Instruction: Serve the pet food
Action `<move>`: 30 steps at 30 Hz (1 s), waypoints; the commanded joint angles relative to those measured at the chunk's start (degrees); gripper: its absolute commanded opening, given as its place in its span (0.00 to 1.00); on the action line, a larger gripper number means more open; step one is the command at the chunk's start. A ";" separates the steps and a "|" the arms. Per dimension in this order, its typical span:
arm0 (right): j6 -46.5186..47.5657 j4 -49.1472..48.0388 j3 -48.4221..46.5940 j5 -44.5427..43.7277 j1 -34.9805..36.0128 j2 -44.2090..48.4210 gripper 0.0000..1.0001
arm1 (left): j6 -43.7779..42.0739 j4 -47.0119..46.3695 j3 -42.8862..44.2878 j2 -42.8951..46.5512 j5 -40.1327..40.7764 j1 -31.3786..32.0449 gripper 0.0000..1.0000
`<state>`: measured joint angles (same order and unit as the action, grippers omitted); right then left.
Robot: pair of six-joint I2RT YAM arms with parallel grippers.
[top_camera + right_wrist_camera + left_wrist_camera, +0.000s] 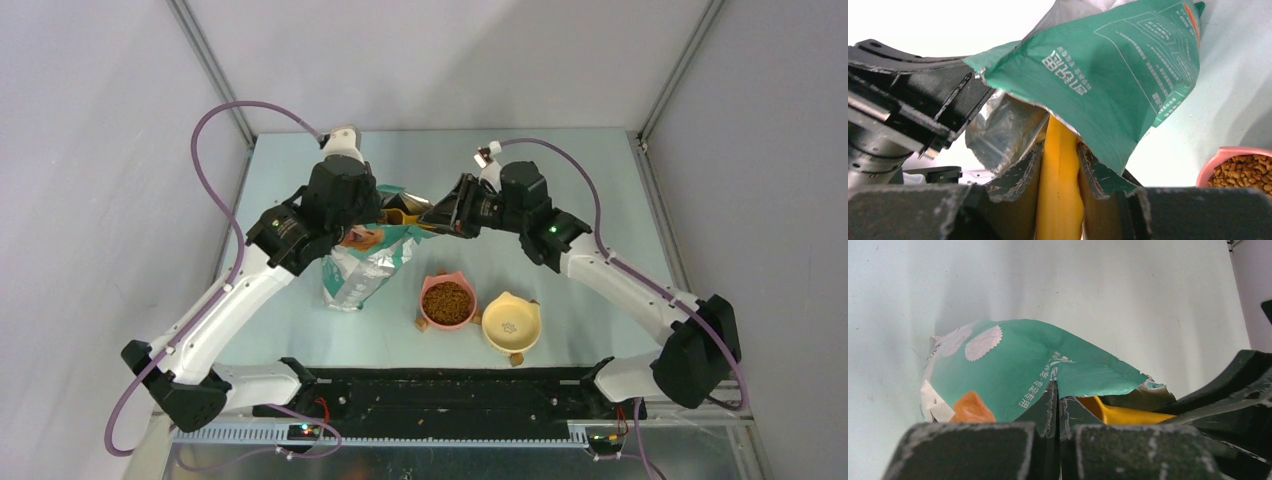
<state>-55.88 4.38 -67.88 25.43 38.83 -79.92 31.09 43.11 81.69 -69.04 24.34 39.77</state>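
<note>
top view, bag: a green-and-white bag (365, 265) lies left of the worktop's (560, 180) middle, with its mouth turned toward the far edge.
top view, left end effector: the left end effector (378, 222) is at the bag's mouth, and its grip is hidden from here.
top view, right end effector: the right end effector (447, 218) meets the mouth from the right, with the yellow scoop (400, 216) reaching into it.
top view, pet food: brown pet food (447, 300) fills the pink bowl (423, 300) near the middle of the near edge. the yellow bowl (511, 322), just beside it on the right, is bare. whatever is inside the bag is not visible.
left wrist, grip: the fingers are pinched fully together on the bag's torn lip, lifting it, and the scoop shows just behind.
right wrist, grip: the fingers are narrow and clamped on either side of the scoop's handle. the bowl of the scoop is hidden under the foil flap, so i cannot tell if it is loaded.
handling, judged: the pet food is loose, dry and light. it will roll and spill, so it should be carried in the scoop, not pinched.
hold, judged: keep the handle level on the way to the yellow bowl. the foil is soft and slick, so grip it by the lip to keep the mouth open.
</note>
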 commanded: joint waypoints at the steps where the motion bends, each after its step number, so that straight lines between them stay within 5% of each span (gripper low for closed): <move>1: -3.94 -6.83 4.04 2.21 -1.34 5.77 0.00 | -0.49 1.68 -0.19 1.16 4.70 -1.15 0.00; 14: -9.67 -12.68 16.33 -2.11 -4.52 16.55 0.00 | -0.35 1.52 -0.55 1.17 4.22 -1.10 0.00; 30: -11.44 -10.55 18.57 -9.54 -6.89 23.92 0.00 | -0.55 1.69 -0.64 0.94 4.01 -1.18 0.00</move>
<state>-66.26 -4.67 -49.52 19.84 33.01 -58.85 31.44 43.40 81.30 -69.23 24.18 39.59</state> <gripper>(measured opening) 0.313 0.005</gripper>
